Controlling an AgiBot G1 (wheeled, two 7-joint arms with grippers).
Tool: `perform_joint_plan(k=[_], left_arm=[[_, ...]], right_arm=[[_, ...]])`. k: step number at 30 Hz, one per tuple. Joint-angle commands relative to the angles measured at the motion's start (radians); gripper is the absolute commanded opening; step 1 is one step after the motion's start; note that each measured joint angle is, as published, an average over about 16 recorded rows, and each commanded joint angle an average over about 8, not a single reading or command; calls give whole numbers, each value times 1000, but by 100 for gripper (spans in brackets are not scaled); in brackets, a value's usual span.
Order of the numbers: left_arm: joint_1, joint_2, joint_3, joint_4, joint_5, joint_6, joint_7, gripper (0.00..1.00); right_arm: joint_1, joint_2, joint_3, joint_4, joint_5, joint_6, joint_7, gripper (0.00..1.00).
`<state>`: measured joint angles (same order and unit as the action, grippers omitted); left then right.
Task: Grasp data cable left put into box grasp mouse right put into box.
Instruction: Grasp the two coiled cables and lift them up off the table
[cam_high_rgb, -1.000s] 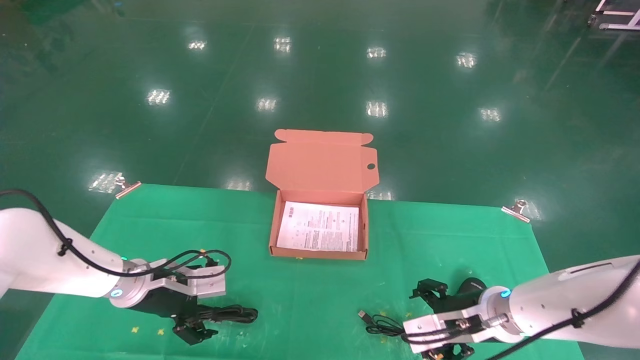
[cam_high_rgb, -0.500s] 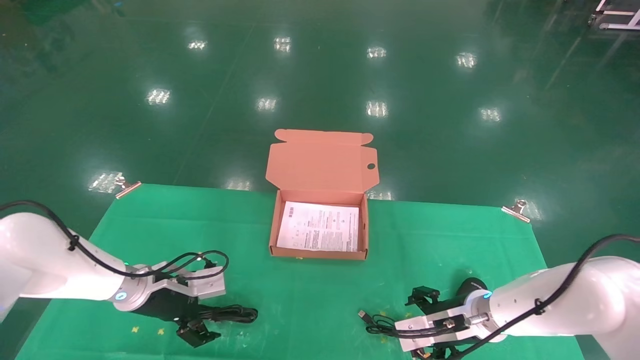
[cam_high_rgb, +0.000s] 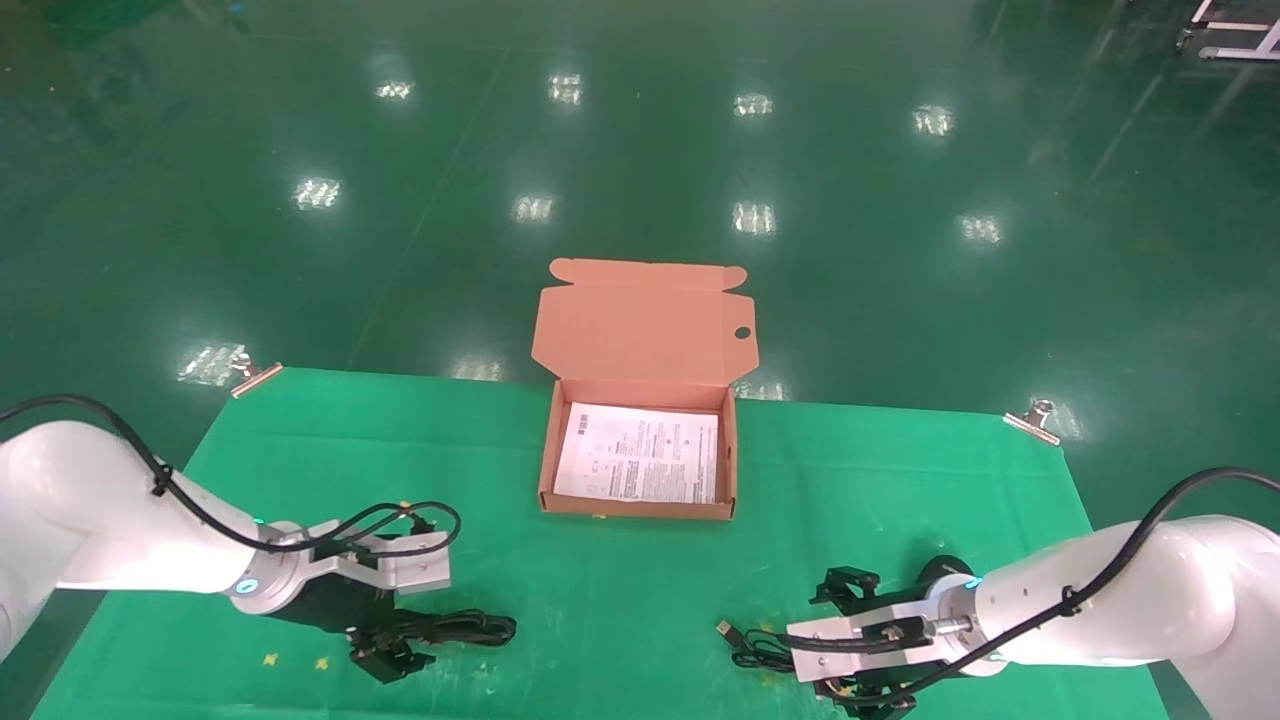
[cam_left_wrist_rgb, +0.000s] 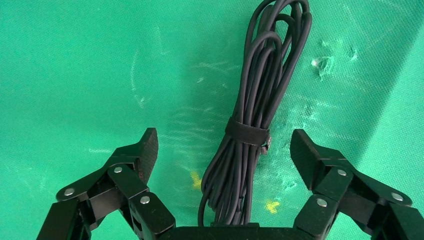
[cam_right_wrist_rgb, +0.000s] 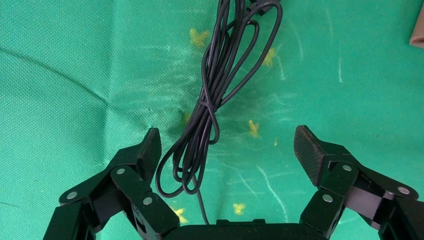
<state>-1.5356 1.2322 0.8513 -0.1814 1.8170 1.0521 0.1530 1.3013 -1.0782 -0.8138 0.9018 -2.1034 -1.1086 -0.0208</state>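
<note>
Both arms have sunk lower. The box (cam_high_rgb: 640, 505) holds only its sheet (cam_high_rgb: 640, 455); left gripper (cam_left_wrist_rgb: 225, 152) gapes astride the cable (cam_left_wrist_rgb: 250, 130), right gripper (cam_right_wrist_rgb: 227, 147) splayed over the cord (cam_right_wrist_rgb: 210, 110).

**Around the work area**

A green cloth (cam_high_rgb: 620, 590) covers the table, marked by small yellow flecks (cam_high_rgb: 270, 659). Metal clips (cam_high_rgb: 256, 377) pin its two far corners. Beyond lies a glossy green floor (cam_high_rgb: 640, 150); a pale frame (cam_high_rgb: 1235, 25), perhaps a cart, shows far off.

One box (cam_high_rgb: 640, 498), one data cable (cam_high_rgb: 470, 628), one mouse (cam_high_rgb: 945, 571), two tools, two clips.
</note>
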Motion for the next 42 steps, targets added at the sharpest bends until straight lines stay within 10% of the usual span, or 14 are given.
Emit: perform_joint_plan(k=[1, 42], left_arm=[[-1, 2, 0, 5, -1, -2, 2, 0], [-8, -9, 10, -33, 16, 12, 1, 0]], right_arm=[[0, 0, 2, -4, 2, 3, 1, 0], [3, 9, -1, 18, 0, -10, -4, 0]])
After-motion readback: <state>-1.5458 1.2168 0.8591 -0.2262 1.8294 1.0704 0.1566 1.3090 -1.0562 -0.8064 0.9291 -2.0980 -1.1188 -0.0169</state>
